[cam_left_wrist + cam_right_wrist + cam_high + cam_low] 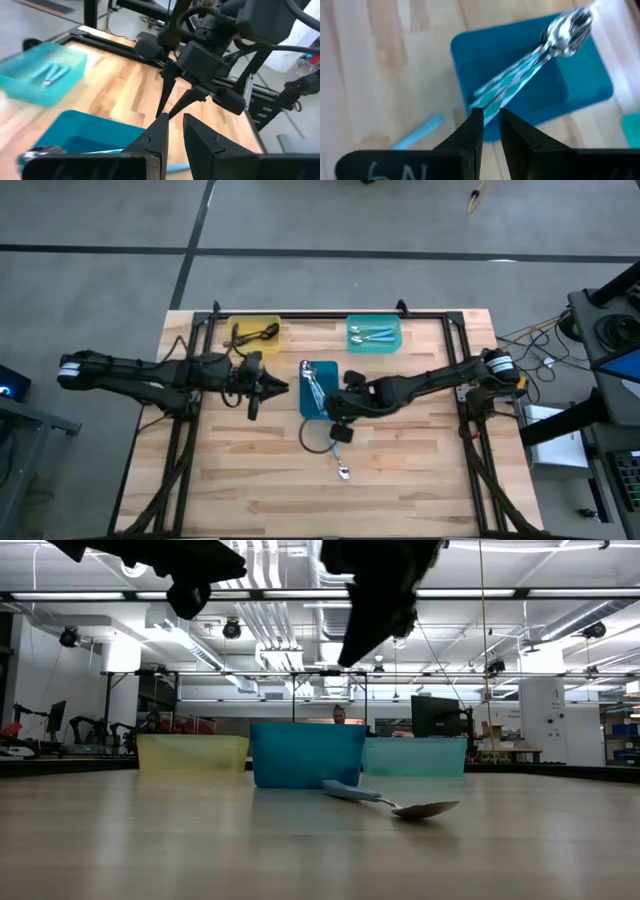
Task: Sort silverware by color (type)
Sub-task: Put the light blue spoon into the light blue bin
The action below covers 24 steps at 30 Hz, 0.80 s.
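**High view.** A light plank wooden tabletop (250, 480) sits in a black frame on a grey floor. The rectangular blue plastic tray (330, 370) near its middle holds shiny silver spoons (312, 388). Behind and left of the blue tray, a yellow plastic tray (262, 323) contains all-dark spoons (250, 334). Behind and right, a teal plastic tray (374, 347) contains silver spoons with light blue handles (372, 334). One loose blue-handled spoon (342, 463) lies on the bare wood in front of the blue tray. The left gripper (283, 388) is just left of the blue tray, and the right gripper (335, 418) is at its front right corner.

**Low view.** The loose spoon (395, 802) rests flat before the blue tray (305, 755). Both arms hang clear above. Beyond is a workshop hall with ceiling pipes, strip lights and monitors. A person (338, 715) shows behind the tray.

**Left wrist view.** The left gripper (172, 132) is drawn nearly together and grasps nothing.

**Right wrist view.** The right gripper (490, 125) is likewise nearly clenched and empty, above the blue tray's (570, 85) edge.
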### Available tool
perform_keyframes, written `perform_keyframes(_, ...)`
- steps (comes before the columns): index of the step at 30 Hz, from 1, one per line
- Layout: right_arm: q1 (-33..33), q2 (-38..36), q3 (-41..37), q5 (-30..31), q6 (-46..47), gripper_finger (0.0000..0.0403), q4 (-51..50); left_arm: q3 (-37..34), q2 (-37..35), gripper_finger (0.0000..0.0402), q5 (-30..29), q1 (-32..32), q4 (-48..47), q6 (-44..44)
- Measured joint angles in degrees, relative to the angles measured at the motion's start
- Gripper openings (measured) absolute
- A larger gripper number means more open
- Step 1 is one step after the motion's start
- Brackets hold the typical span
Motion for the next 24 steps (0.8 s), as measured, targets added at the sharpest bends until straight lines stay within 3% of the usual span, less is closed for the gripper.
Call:
perform_keyframes(11,5.97,-4.82,-5.45,-0.22,5.62,0.0054,0.85,2.98,9.39,0.0039,-0.78,-11.09,2.42,-4.66)
perform_keyframes(17,10.1,-4.8,-5.69,-0.26,8.61,0.0054,0.73,4.43,15.76,0.0039,-3.81,-18.41,9.36,-4.77)
perform_keyframes(24,16.9,-4.8,-5.74,-0.26,9.87,0.0054,0.86,9.28,25.29,0.0039,-8.28,-24.16,10.9,-4.53)
